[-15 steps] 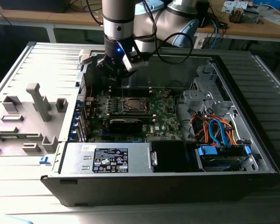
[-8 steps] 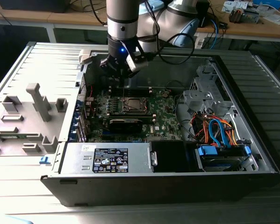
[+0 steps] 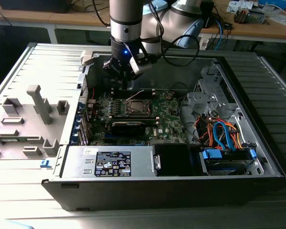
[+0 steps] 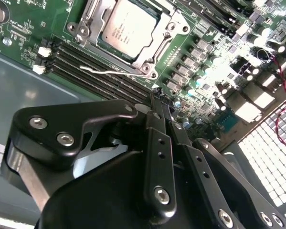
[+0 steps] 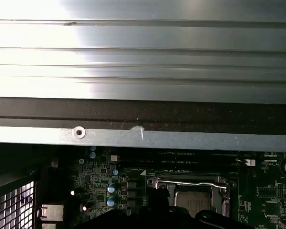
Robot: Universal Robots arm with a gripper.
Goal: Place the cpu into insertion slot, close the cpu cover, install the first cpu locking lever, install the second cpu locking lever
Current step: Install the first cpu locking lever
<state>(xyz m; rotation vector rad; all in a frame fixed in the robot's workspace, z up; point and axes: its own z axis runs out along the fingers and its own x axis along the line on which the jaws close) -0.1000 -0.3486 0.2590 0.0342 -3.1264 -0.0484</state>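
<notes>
The case (image 3: pixel 33 67) lies open with the board (image 3: pixel 169 121) flat inside. The gripper (image 3: pixel 126 78) hangs over the board just beside the socket. In the second wrist view its fingers (image 4: pixel 154 124) are pressed narrow together, with nothing between them. The cover (image 4: pixel 150 59) lies down over the cpu (image 4: pixel 131 26), which sits in the socket, so the step in hand looks like a lever. A thin lever (image 4: pixel 102 71) runs along one side of the cover, beside the memory slots (image 4: pixel 85 67).

To do this well, the closed tips should probably bear on the lever's free end only. They would push it down and sideways under its catch, keeping clear of the memory slots and small parts nearby.

Count: one case, one board, one gripper, one cover, one cpu. One lever shows plainly; a second cannot be made out for certain.
</notes>
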